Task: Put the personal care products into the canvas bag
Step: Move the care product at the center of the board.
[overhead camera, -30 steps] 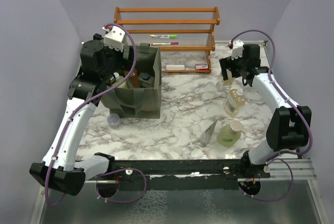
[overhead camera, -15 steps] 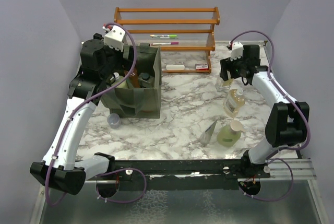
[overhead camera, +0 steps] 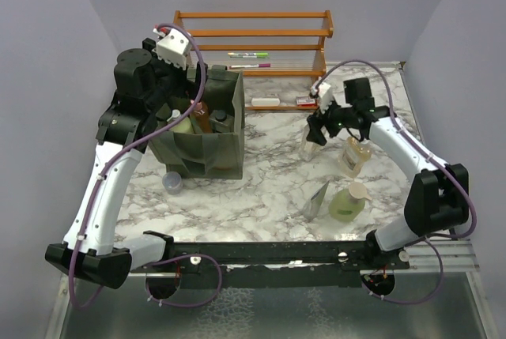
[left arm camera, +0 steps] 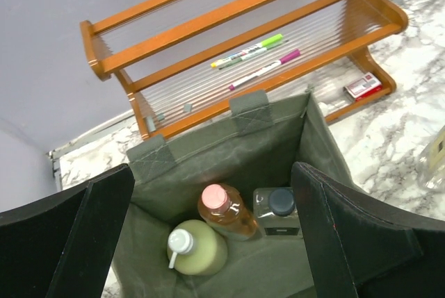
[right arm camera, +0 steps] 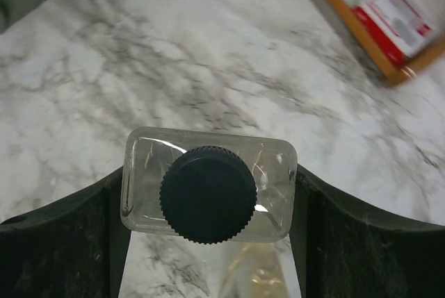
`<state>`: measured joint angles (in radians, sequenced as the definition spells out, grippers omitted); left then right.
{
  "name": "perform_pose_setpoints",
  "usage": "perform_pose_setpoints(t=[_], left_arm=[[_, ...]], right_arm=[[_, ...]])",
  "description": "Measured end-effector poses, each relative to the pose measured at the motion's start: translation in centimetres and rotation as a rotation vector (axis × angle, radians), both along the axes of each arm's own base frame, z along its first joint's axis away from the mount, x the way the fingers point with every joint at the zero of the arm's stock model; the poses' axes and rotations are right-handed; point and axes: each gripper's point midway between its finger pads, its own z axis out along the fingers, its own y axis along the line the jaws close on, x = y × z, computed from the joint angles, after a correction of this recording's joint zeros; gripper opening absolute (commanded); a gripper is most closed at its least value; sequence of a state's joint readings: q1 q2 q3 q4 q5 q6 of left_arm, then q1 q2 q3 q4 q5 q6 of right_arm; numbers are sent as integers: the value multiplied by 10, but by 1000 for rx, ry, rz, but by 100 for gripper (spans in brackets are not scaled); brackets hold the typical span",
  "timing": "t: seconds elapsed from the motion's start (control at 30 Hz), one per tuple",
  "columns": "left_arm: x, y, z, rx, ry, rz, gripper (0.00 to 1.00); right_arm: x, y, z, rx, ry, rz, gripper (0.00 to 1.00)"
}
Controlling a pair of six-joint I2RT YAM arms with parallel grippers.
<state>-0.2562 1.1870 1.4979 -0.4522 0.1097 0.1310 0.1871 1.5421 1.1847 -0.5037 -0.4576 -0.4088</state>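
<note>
The olive canvas bag (overhead camera: 207, 149) stands open at the left of the table. Inside the bag (left arm camera: 264, 145) stand a pale green bottle (left arm camera: 197, 248), an orange bottle with a pink cap (left arm camera: 226, 211) and a clear bottle with a black cap (left arm camera: 280, 209). My left gripper (left arm camera: 208, 176) hangs open above the bag's mouth, holding nothing. My right gripper (overhead camera: 316, 129) is shut on a second clear black-capped bottle (right arm camera: 208, 194), held upright above the marble right of the bag. An amber pump bottle (overhead camera: 355, 156), a green pump bottle (overhead camera: 348, 203) and a grey pouch (overhead camera: 317, 199) rest at the right.
A wooden slatted rack (overhead camera: 253, 35) stands at the back, with marker pens (overhead camera: 249, 60) on a shelf and a small red box (overhead camera: 304, 100) at its foot. A lavender cup (overhead camera: 172, 182) sits just in front of the bag's left corner.
My right gripper closed on the clear bottle at the back right and carried it left toward the table's middle. My left arm shifted slightly back over the bag, still open.
</note>
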Motion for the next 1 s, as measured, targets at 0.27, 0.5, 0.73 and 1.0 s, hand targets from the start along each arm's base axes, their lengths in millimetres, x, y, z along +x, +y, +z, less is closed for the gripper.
perform_pose_setpoints(t=[0.27,0.5,0.73,1.0], left_arm=[[-8,-19,-6,-11,40,-116,99],[-16,-32,-8,-13,47,-205,99],[-28,-49,-15,-19,67,-333,99],[-45,-70,-18,-17,78,-489,99]], right_arm=[[-80,80,-2,5,1,456,38],[-92,82,-4,-5,-36,548,65],[-99,79,0,-11,-68,560,97],[-101,80,36,27,-169,530,99]])
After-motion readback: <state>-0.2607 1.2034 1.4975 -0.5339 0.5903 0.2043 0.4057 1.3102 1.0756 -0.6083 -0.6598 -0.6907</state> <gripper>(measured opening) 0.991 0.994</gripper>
